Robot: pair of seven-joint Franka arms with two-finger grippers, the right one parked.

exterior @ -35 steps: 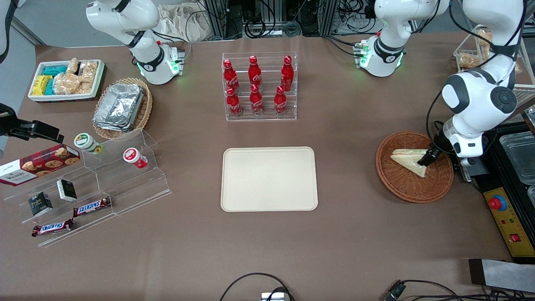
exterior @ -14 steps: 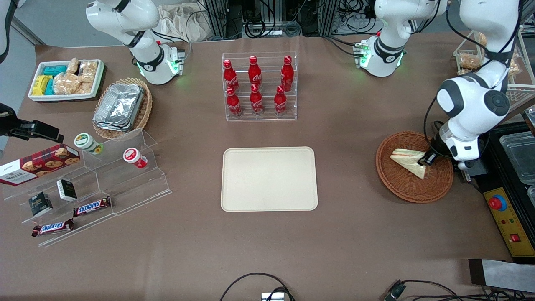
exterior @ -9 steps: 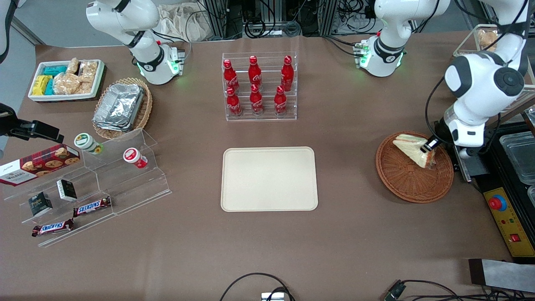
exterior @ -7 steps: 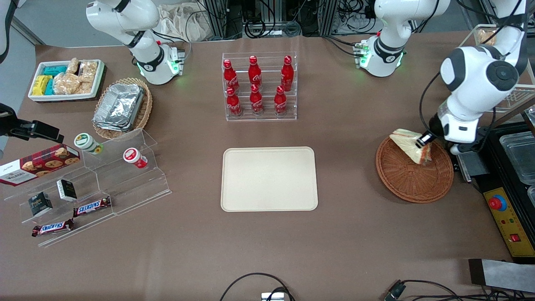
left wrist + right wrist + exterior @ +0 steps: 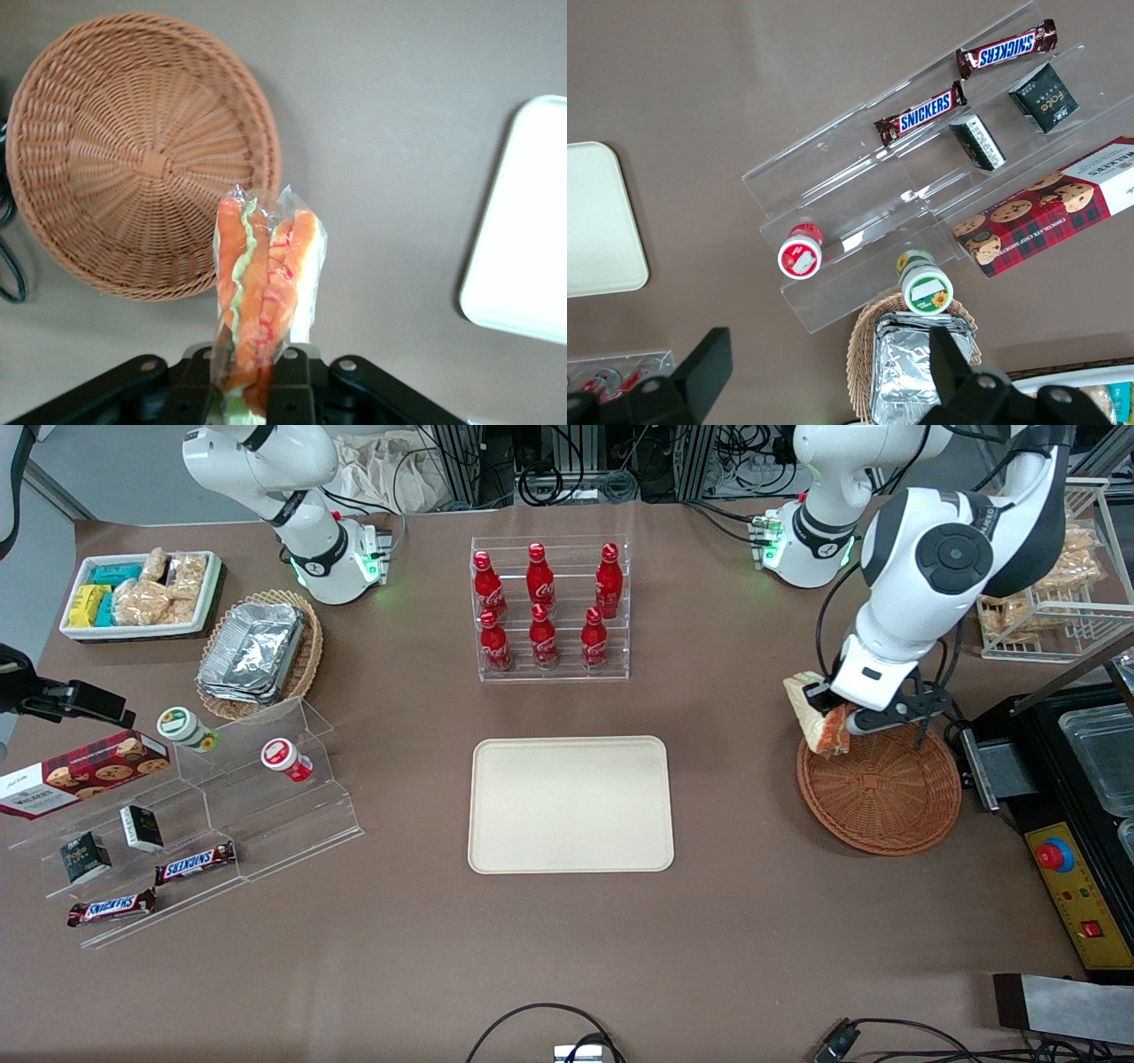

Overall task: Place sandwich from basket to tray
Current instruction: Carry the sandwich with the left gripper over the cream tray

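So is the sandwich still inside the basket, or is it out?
Out. The gripper holds the sandwich raised over the rim of the basket, on the tray's side; the basket is empty.

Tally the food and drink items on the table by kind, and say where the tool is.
Red cola bottles: 6
Snickers bars: 2
Yogurt cups: 2
Cookie box: 1
Small dark boxes: 2
Sandwich: 1, held by the tool shut on it above the basket rim
Total: 14

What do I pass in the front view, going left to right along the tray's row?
Acrylic step shelf → tray → sandwich held in the claw → basket.
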